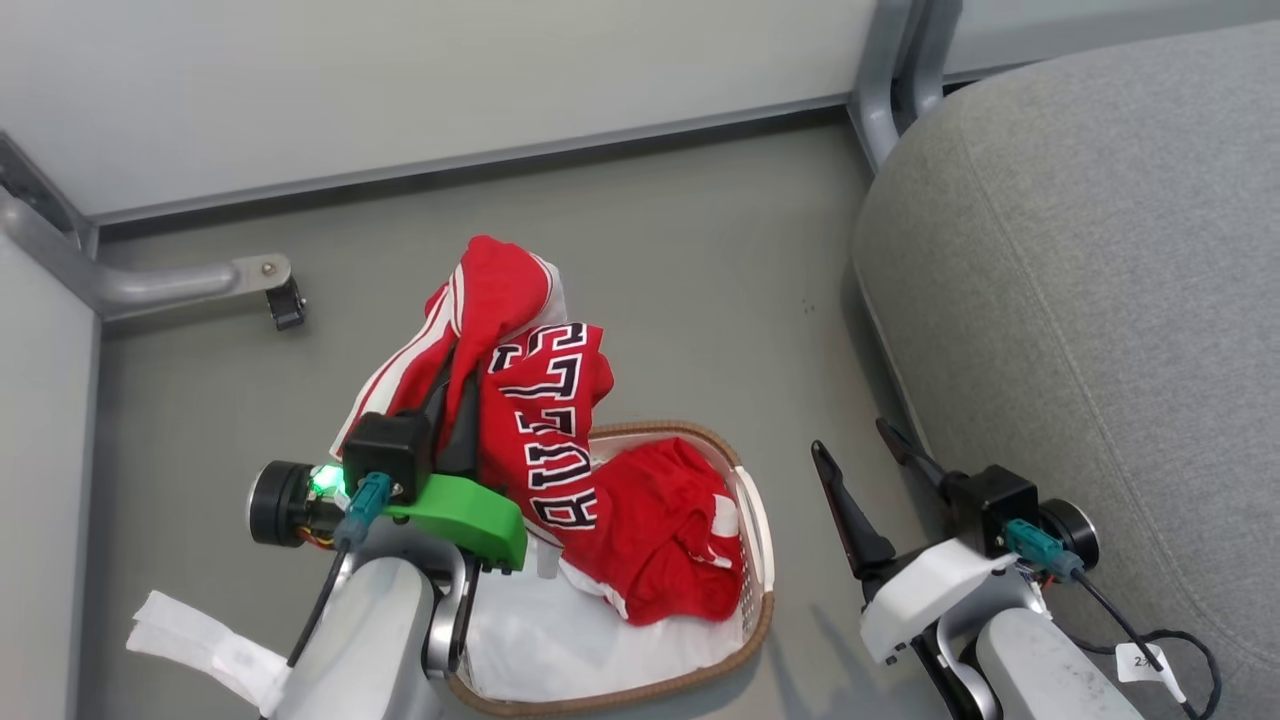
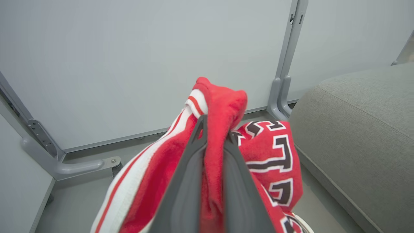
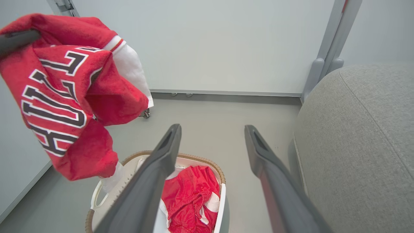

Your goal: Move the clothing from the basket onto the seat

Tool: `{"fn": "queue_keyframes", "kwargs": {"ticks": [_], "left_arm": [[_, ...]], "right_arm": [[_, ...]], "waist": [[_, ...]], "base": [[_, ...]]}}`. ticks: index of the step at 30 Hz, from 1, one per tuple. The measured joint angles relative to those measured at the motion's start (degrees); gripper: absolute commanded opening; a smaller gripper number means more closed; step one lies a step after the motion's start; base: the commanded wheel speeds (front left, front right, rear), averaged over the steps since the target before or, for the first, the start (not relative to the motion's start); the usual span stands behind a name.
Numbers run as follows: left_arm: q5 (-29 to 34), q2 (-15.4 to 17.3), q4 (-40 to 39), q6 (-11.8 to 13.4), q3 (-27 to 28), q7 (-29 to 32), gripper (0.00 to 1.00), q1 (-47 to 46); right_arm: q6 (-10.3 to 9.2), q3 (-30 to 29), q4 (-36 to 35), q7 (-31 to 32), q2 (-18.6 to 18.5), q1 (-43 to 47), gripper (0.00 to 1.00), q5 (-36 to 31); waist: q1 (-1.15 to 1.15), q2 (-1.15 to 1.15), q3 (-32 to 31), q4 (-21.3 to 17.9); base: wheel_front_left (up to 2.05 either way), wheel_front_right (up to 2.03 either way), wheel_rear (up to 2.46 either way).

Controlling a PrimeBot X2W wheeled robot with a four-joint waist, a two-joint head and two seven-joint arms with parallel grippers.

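My left gripper (image 1: 455, 385) (image 2: 215, 129) is shut on the red jersey (image 1: 545, 420) (image 2: 275, 152) (image 3: 61, 97), which hangs lifted above the basket (image 1: 755, 610) (image 3: 200, 159), its black white-edged letters showing. A plainer red piece with white patches (image 1: 665, 530) (image 3: 190, 197) lies inside the basket on a white sheet (image 1: 560, 635). The grey seat (image 1: 1090, 300) (image 2: 359, 129) (image 3: 355, 145) stands to the right. My right gripper (image 1: 855, 455) (image 3: 212, 132) is open and holds nothing, low between the basket and the seat.
Pale partition walls with grey metal posts (image 1: 890, 70) and a footed bracket (image 1: 200, 280) bound the grey floor at the back and left. A white label (image 1: 200, 645) trails beside my left forearm. A cable (image 1: 1150, 640) hangs off my right wrist.
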Motion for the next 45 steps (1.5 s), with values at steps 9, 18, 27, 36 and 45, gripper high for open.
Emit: {"fn": "queue_keyframes", "kwargs": {"ticks": [9,18,27,36,45], "left_arm": [[1.13,-1.0,-6.3,-2.32,1.65,-0.01,0.0,0.58],[-0.05,-1.14,-9.0,-2.08,1.62,-0.01,0.0,2.24],[-1.2,-1.18,-10.7,-1.0,-0.24,-0.01,0.0,2.1],[-2.79,-1.2,-11.17,-0.44,-3.39,-0.01,0.0,0.77],[-4.7,-1.2,-10.26,0.0,-7.12,-0.01,0.0,-1.3]], "right_arm": [[0.0,1.99,0.47,0.0,0.25,1.38,1.0,0.41],[0.0,2.14,0.45,0.0,0.67,3.22,1.0,0.85],[0.0,7.1,-1.15,0.01,0.7,2.93,1.0,2.16],[0.0,22.67,-3.02,0.0,0.23,-6.66,1.0,6.49],[0.0,25.81,3.52,0.0,1.44,-14.34,1.0,4.45]], "waist": [[0.0,0.0,-4.91,-1.17],[0.0,0.0,-7.8,-2.81],[0.0,0.0,-7.78,-2.76],[0.0,0.0,-6.12,-1.32],[0.0,0.0,-4.81,1.7]], "base": [[0.0,0.0,0.0],[0.0,0.0,0.0],[0.0,0.0,0.0],[0.0,0.0,0.0],[0.0,0.0,0.0]]}}
